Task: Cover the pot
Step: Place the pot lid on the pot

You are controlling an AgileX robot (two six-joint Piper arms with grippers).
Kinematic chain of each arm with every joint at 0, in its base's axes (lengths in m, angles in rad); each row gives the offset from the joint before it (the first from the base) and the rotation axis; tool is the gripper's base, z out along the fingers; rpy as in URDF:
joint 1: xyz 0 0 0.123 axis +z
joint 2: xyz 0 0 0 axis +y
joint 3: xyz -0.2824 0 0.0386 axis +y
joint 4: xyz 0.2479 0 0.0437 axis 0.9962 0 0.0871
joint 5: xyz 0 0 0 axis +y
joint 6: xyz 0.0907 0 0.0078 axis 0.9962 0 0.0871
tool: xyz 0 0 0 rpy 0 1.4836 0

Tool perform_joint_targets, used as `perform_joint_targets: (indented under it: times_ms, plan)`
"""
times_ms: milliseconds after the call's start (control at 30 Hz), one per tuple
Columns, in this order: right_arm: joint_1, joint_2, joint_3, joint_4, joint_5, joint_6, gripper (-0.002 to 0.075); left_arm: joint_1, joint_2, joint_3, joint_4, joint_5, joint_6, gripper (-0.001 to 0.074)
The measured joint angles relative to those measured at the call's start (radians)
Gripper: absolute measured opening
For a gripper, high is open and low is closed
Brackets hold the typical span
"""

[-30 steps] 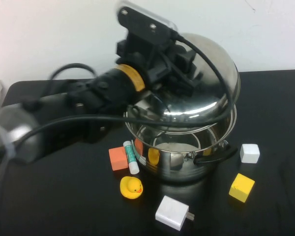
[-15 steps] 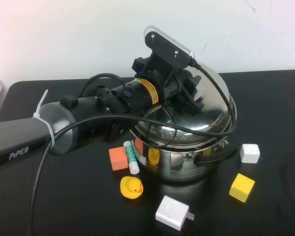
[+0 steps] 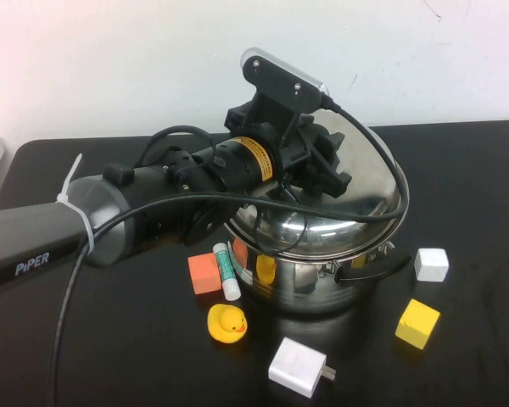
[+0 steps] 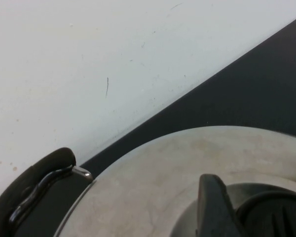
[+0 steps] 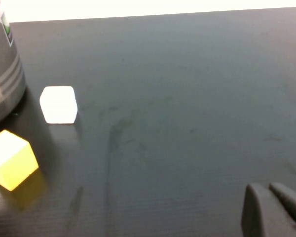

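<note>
The pot sits mid-counter, its black side handle pointing toward the white block and yellow block. The domed lid rides on top of it, tilted: the far edge is lifted, the near-left edge already down around the rim.

The left end effector is right on the crown of that lid, clenched on the black knob by the look of the wrist view, where one dark finger presses against it. So the pot lies straight below the left end effector, nothing between them but the lid itself. What the next move needs, I'd say, is to level the dome and ease it straight down until the rim seats all round.

The right end effector hangs high over bare counter well off to the pot's right, its two fingertips pressed together, holding nothing. The left arm is plainly the nearer one.

Watch the clutter hugging the pot's near-left side: orange block, white tube, rubber duck, white adapter.
</note>
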Motion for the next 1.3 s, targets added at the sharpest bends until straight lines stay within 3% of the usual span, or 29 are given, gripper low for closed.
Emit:
perform_joint_targets:
  times_ms: [1300]
  plan:
    - [0.000,0.000,0.000,-0.002,0.000,0.000,-0.0002,0.000,0.000,-0.005,0.006,0.061,-0.101,0.0313]
